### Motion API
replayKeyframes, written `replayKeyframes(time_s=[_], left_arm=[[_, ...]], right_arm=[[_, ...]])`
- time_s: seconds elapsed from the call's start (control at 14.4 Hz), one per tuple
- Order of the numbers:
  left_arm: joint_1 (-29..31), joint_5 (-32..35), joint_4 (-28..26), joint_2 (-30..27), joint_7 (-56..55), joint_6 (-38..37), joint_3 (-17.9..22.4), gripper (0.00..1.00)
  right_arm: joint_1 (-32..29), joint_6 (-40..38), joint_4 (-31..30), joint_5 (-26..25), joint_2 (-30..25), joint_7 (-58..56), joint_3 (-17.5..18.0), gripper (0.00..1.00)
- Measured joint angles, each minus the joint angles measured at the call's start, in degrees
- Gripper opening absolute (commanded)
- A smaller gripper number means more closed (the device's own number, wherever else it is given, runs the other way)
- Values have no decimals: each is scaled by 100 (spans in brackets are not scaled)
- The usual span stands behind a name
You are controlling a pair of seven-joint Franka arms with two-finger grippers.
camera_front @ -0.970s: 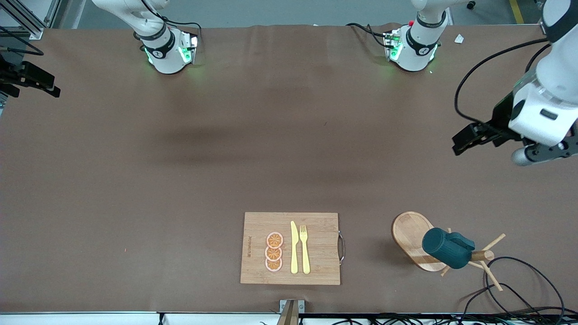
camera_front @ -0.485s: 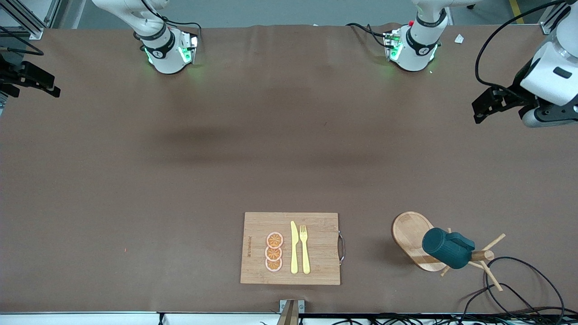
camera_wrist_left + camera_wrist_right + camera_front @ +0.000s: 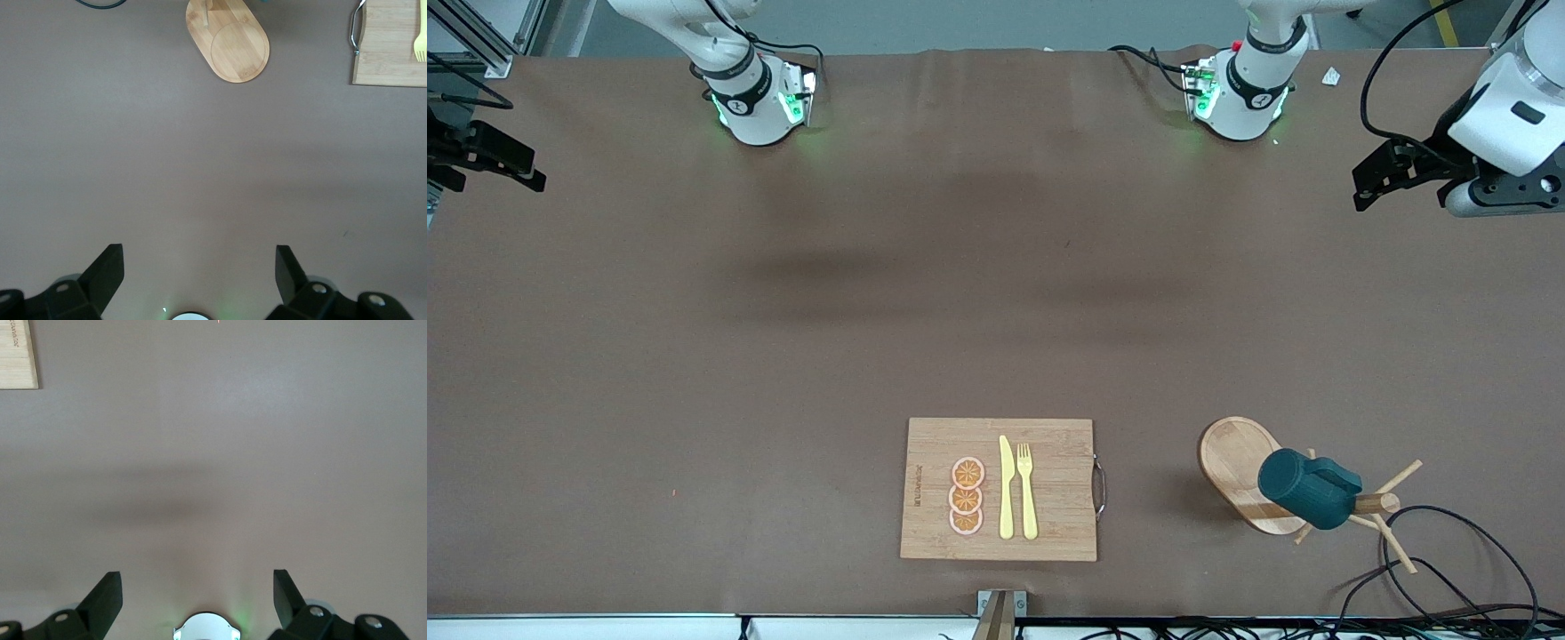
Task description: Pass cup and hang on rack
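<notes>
The dark teal cup (image 3: 1307,487) hangs on a peg of the light wooden rack (image 3: 1236,462), near the front camera toward the left arm's end of the table. My left gripper (image 3: 1376,176) is open and empty, high over the table edge at the left arm's end, well away from the rack. In the left wrist view its jaws (image 3: 199,257) stand wide apart over bare table, with the rack's oval base (image 3: 230,43) far off. My right gripper (image 3: 489,160) waits open and empty over the right arm's end of the table; its jaws (image 3: 197,581) stand wide apart.
A bamboo cutting board (image 3: 1049,524) with a metal handle lies near the front edge, carrying orange slices (image 3: 967,496), a yellow knife (image 3: 1006,487) and a fork (image 3: 1027,489). It also shows in both wrist views (image 3: 387,60) (image 3: 17,353). Black cables (image 3: 1449,551) loop beside the rack.
My left arm has pulled back from over the table toward its own end and base. The cup stays on the rack. The right arm has not moved.
</notes>
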Motion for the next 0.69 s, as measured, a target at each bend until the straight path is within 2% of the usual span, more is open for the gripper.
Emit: replayKeyframes(time_s=[0.69], left_arm=[[43, -37, -17, -134, 583, 20, 53, 100]], right_arm=[[0, 0, 0, 0, 0, 0, 0, 100]])
